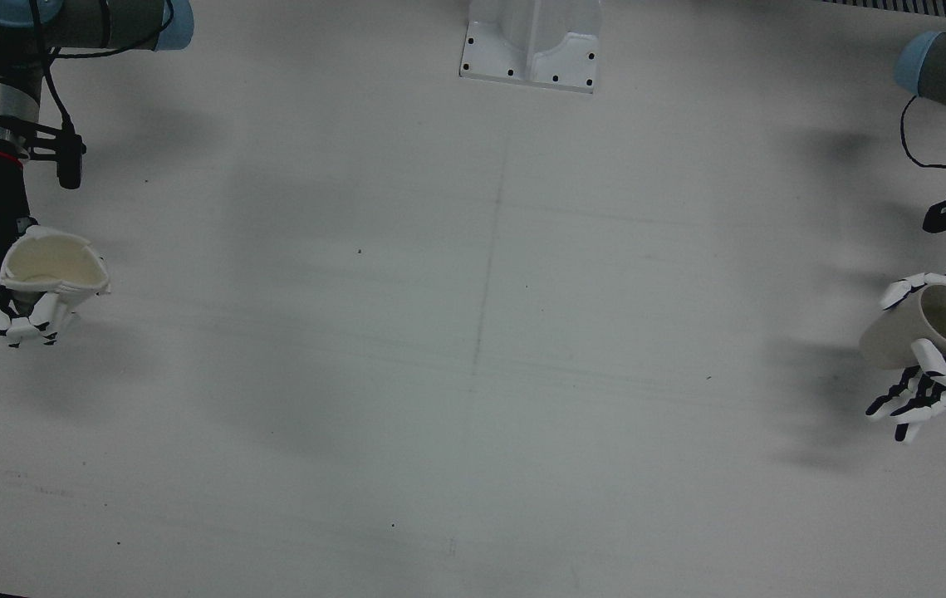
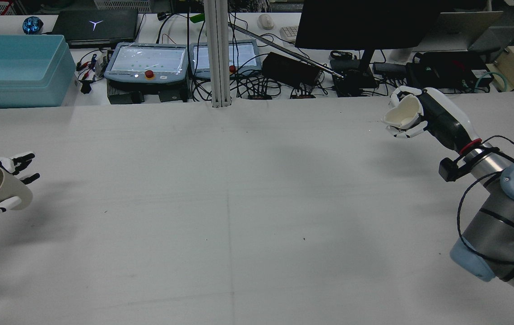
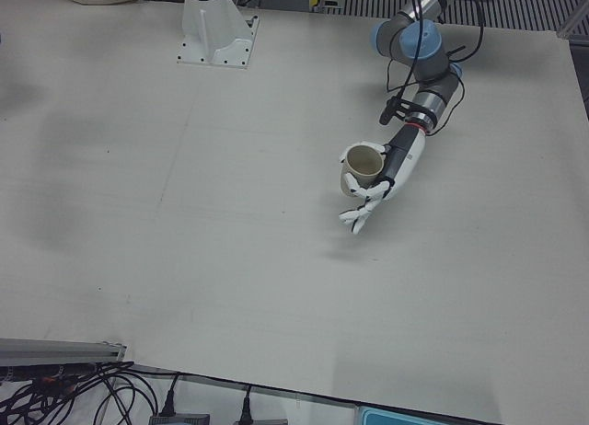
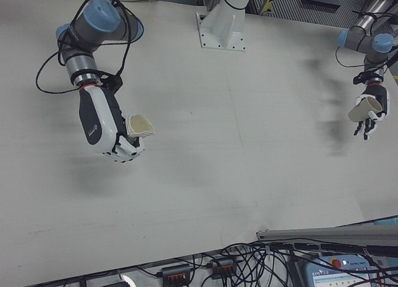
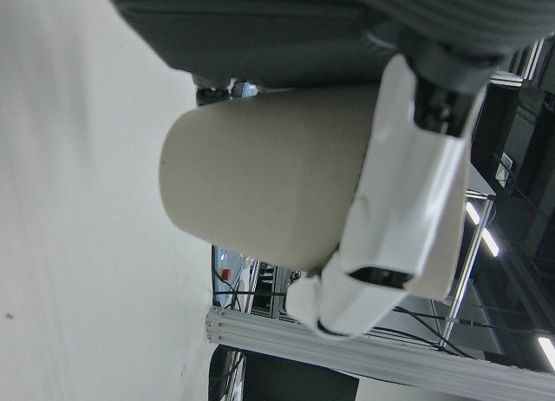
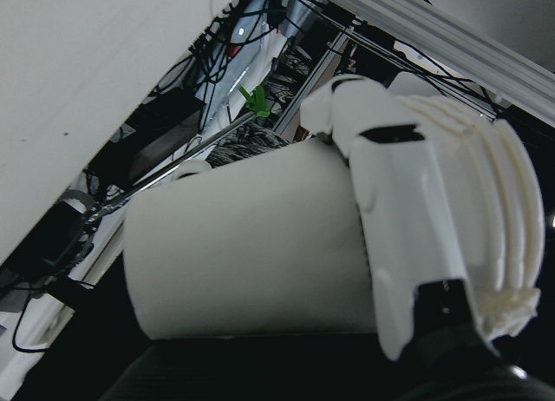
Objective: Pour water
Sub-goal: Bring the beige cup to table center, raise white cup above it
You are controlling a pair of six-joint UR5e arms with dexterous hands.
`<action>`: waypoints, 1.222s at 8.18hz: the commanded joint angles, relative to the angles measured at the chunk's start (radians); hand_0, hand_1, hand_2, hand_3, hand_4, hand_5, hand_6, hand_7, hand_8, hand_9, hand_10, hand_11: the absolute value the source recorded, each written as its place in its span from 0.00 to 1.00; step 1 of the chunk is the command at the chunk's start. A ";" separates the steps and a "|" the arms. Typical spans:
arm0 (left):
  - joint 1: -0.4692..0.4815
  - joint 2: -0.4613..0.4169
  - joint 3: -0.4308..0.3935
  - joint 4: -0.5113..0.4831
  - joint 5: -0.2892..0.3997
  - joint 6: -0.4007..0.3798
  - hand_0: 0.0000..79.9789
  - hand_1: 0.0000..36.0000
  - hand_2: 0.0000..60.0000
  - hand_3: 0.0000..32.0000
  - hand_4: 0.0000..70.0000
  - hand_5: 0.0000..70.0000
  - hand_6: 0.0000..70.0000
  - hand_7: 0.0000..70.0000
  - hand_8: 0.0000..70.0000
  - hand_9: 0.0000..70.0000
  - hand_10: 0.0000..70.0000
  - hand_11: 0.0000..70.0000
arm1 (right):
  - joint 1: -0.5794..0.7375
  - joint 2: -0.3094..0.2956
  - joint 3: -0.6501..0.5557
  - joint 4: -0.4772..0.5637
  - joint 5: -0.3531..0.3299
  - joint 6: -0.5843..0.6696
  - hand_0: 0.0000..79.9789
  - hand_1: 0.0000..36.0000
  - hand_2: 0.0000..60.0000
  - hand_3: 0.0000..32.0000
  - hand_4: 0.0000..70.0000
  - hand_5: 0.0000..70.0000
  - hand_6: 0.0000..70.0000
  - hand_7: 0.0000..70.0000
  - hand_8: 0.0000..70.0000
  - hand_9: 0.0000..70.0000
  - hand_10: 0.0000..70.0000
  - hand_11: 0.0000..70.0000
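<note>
Right now each hand holds 1 cup up in the air, and the 2 cups are far apart, at opposite sides of the big white table [image 1: 473, 332]. The right hand [image 1: 12, 311] has its fingers wrapped tight around a white paper cup with a bent, squashed rim [image 1: 56, 264]. That squeeze looks too hard. If it presses more, the cup could fold and the water could jump out, though I cannot tell if there is any water in it. The left hand [image 1: 929, 386] holds a plain beige paper cup [image 1: 921, 325] that is roughly upright, with some fingers sticking out loose. A grip like that could let the cup slip. The hands must come together before pouring, and a bad aim would wet the table
</note>
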 commanded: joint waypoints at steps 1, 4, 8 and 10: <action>0.235 -0.296 -0.018 0.312 0.005 0.010 1.00 1.00 1.00 0.00 0.97 1.00 0.19 0.33 0.08 0.07 0.11 0.21 | 0.127 0.005 0.314 -0.187 -0.003 0.000 1.00 1.00 1.00 0.00 0.41 1.00 0.77 1.00 0.65 0.83 0.62 0.91; 0.365 -0.659 0.028 0.616 0.031 0.113 1.00 1.00 1.00 0.00 0.92 1.00 0.17 0.29 0.07 0.06 0.11 0.21 | 0.166 0.116 0.495 -0.347 -0.007 -0.066 1.00 1.00 1.00 0.00 0.57 1.00 0.88 1.00 0.68 0.89 0.64 0.95; 0.334 -0.966 0.134 0.777 0.083 0.119 1.00 1.00 1.00 0.00 0.99 1.00 0.22 0.32 0.09 0.06 0.11 0.21 | -0.063 0.330 0.519 -0.378 -0.004 -0.439 1.00 1.00 1.00 0.00 0.89 1.00 1.00 1.00 0.70 0.93 0.65 0.96; 0.288 -1.001 0.131 0.798 0.085 0.116 1.00 1.00 1.00 0.00 1.00 1.00 0.23 0.34 0.09 0.07 0.10 0.20 | -0.257 0.330 0.499 -0.378 0.016 -0.614 1.00 1.00 1.00 0.00 0.92 1.00 1.00 1.00 0.68 0.91 0.64 0.95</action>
